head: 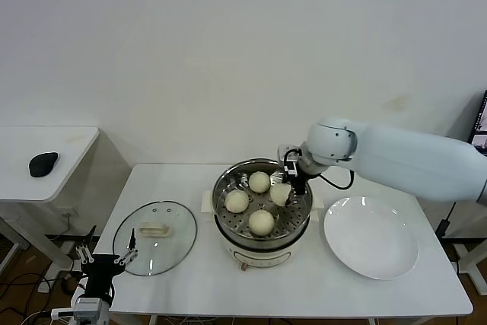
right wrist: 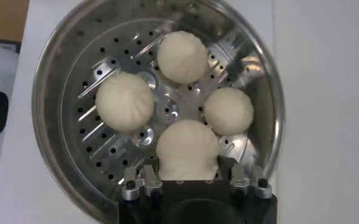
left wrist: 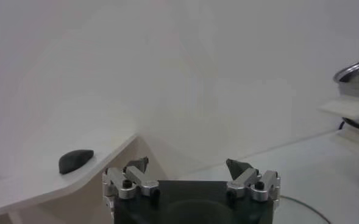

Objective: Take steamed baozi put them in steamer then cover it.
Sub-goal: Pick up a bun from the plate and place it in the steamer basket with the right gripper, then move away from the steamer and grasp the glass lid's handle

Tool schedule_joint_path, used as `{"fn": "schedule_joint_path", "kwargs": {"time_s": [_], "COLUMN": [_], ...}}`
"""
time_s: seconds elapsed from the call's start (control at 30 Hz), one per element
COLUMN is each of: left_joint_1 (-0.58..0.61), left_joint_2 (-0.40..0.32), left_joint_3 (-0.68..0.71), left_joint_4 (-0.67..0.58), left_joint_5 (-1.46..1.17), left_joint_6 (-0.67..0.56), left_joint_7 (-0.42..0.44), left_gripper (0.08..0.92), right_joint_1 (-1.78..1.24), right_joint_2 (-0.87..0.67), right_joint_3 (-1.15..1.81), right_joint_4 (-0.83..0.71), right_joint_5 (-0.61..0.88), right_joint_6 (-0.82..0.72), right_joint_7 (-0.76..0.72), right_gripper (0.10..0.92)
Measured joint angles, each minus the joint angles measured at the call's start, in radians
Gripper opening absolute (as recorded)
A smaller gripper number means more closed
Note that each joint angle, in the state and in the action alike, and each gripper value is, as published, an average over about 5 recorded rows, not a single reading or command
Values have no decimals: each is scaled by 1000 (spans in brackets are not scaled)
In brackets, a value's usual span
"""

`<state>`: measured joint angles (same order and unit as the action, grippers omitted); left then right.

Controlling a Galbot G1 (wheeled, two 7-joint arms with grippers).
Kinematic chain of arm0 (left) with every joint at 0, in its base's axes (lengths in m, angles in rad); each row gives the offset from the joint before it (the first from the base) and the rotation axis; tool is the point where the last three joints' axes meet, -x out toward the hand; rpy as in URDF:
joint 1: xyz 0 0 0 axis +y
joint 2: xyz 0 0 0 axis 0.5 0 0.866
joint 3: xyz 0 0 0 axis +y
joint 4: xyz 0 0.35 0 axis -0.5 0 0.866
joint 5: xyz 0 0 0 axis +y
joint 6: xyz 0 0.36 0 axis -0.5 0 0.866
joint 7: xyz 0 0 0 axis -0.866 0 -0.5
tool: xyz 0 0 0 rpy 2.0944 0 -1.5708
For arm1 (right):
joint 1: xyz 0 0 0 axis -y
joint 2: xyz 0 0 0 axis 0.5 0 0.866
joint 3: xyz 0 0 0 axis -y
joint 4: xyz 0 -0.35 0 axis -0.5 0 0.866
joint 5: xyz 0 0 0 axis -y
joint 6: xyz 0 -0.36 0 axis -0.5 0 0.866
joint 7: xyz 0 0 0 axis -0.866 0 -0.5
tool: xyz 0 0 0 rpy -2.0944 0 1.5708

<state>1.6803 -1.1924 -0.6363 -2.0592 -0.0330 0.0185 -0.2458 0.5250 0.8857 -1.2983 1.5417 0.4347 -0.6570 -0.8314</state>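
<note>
The steamer [head: 262,188] stands mid-table on its white base. Three baozi lie on its perforated tray [right wrist: 106,146]: one at the back [head: 259,181], one at the left [head: 237,201], one at the front [head: 261,221]. My right gripper [head: 288,186] is over the steamer's right side, shut on the fourth baozi [head: 280,195]. In the right wrist view the fingers [right wrist: 150,176] flank this baozi [right wrist: 187,149], just above the tray. The glass cover [head: 155,237] with its cream handle [head: 152,228] lies flat on the table's left. My left gripper [head: 106,259] is open and empty by the front-left corner.
A white plate [head: 370,236], with nothing on it, lies right of the steamer. A side table [head: 46,142] at the left carries a black mouse [head: 43,163], which also shows in the left wrist view [left wrist: 75,160]. A wall is close behind.
</note>
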Motion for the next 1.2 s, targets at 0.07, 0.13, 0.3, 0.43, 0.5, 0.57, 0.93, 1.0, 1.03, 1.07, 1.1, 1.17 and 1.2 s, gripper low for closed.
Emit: {"fn": "schedule_joint_path", "kwargs": {"time_s": [0.07,0.13,0.3,0.43,0.5,0.57,0.93,1.0,1.03,1.07,1.1,1.17,1.2], "left_joint_1": [-1,-2,-2,-2,-2,-2,-12,-15,-16,-18,-19,-21,-21], "left_joint_2": [0,0,1,0,-1,-1,3,3,3,2,2,2,2], "left_joint_3": [0,-1,-2,-2,-2,-2,5,9,11,13,14,17,18], "left_joint_4": [1,1,1,2,2,3,9,12,13,14,15,18,20], "left_joint_5": [-1,-1,-1,-1,-1,-1,-4,-4,-4,-4,-4,-5,-6], "left_joint_6": [0,0,0,0,0,0,-2,-3,-4,-6,-7,-10,-12], "left_joint_7": [0,0,-1,-1,-2,-2,-2,-2,-2,-3,-4,-6,-7], "left_gripper": [823,823,823,823,823,823,823,823,823,823,823,823,823], "right_joint_1": [-8,-17,-42,-59,-63,-65,-90,-111,-126,-146,-171,-236,-278], "right_joint_2": [7,15,27,29,28,24,-80,-123,-147,-171,-197,-246,-269], "right_joint_3": [-1,0,9,17,23,30,145,182,205,231,262,340,388], "right_joint_4": [-9,-18,-37,-42,-42,-40,53,85,102,119,137,173,192], "right_joint_5": [-9,-15,-27,-35,-37,-38,-35,-26,-18,-8,4,28,39], "right_joint_6": [0,0,-1,-2,-1,-1,30,39,44,51,59,83,98], "right_joint_7": [4,9,20,24,24,24,25,42,55,72,92,138,165], "right_gripper": [602,602,607,665,725,772,823,823,823,823,823,823,823]}}
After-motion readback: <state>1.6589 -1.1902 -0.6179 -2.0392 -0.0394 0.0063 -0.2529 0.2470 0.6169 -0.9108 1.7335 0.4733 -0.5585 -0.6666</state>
